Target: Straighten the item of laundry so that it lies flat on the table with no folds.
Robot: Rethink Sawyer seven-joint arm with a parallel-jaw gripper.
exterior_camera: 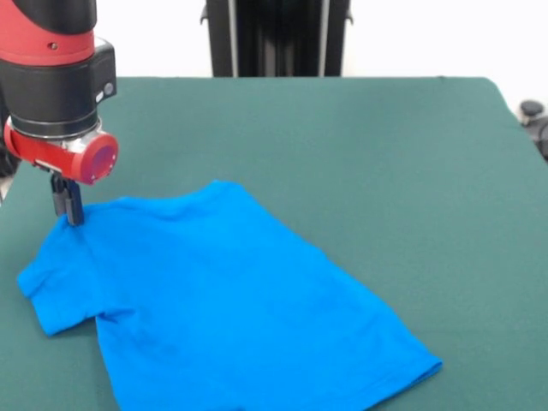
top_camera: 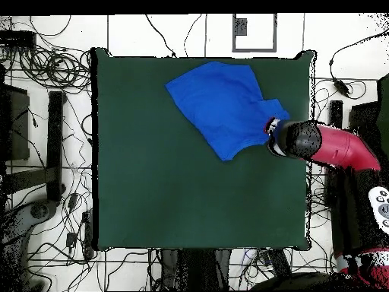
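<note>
A bright blue T-shirt (exterior_camera: 231, 300) lies on the big table (exterior_camera: 385, 171). The table top is dark green and looks soft, like felt. It is a wide rectangle with rounded corners, and it is much bigger than the shirt.

The shirt is made of thin, plain cloth. It is mostly spread out, but it sits slanted on the table. In the front view it is at the lower left, and its bottom part runs off the lower edge of the picture. One short sleeve sticks out at the left. There are small wrinkles where the sleeve meets the body. In the overhead view the T-shirt (top_camera: 224, 106) lies near the top edge of the table (top_camera: 167, 190), toward the right side.

The robot arm (exterior_camera: 56, 77) is red and black, round and smooth, like a thick tube. Its small dark gripper (exterior_camera: 70, 210) points down and touches the top edge of the shirt next to the sleeve. The gripper looks pinched together on that edge of the shirt, with no gap showing.

Around the table in the overhead view, many black cables (top_camera: 45, 68) lie tangled on a white tiled floor (top_camera: 137, 34).
</note>
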